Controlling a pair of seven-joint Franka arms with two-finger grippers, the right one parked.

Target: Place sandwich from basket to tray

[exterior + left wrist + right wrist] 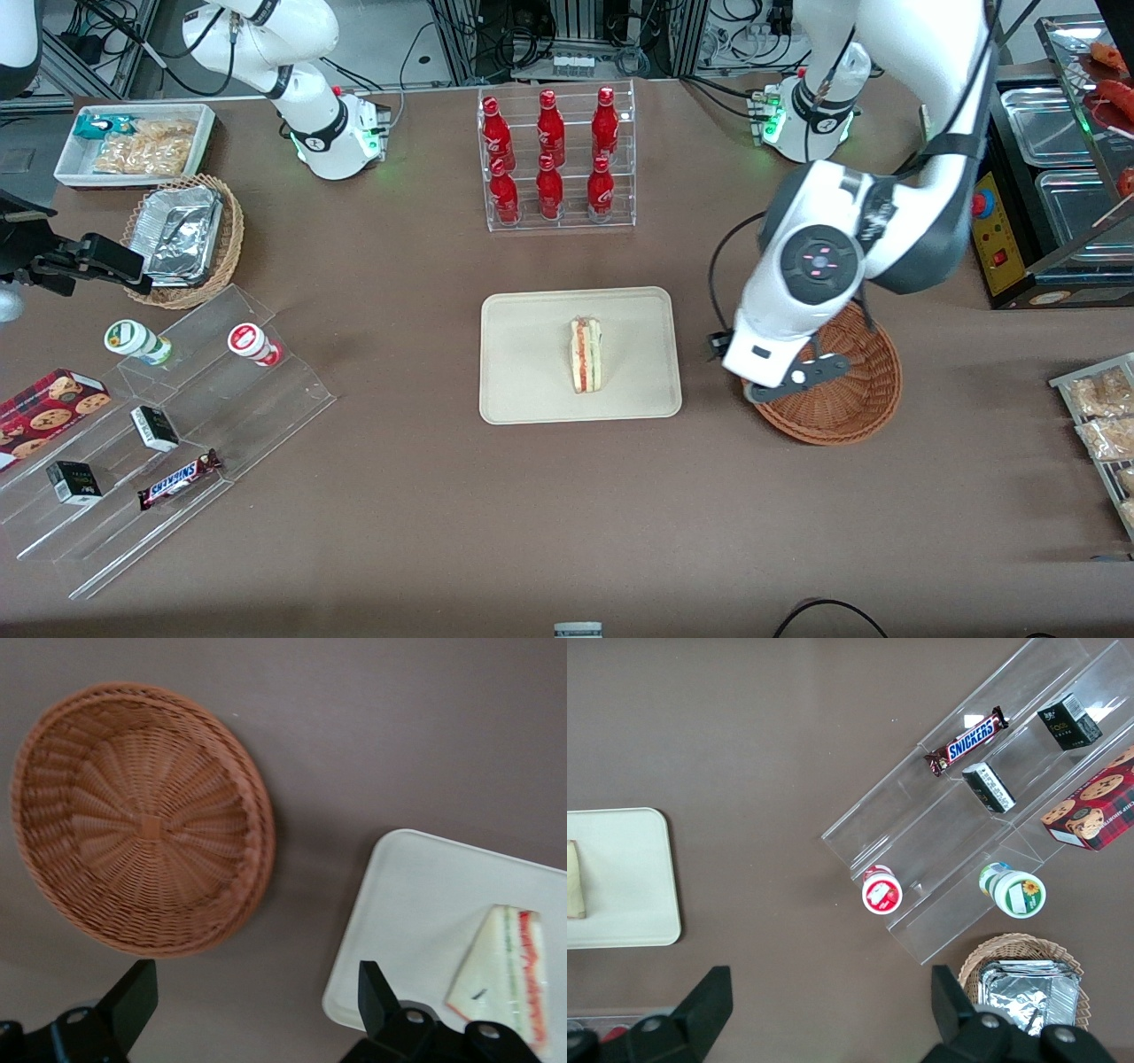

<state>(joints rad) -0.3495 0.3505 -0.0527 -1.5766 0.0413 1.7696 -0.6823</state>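
Note:
The sandwich (586, 355) lies on the cream tray (532, 354) near its middle, a pale wedge with red filling in clear wrap. In the left wrist view the sandwich (505, 970) rests on the tray (416, 912), apart from the fingers. The reddish-brown wicker basket (855, 390) sits beside the tray toward the working arm's end and holds nothing (142, 819). My left gripper (719, 346) hangs above the bare strip of table between basket and tray. It is open (257, 997) with nothing between its fingers.
A clear rack of red bottles (556, 159) stands farther from the front camera than the tray. Toward the parked arm's end are a tan basket of foil trays (182, 235), a white snack bin (133, 142) and a clear stepped stand with snacks (168, 443). Snack packets (1099, 412) lie at the working arm's end.

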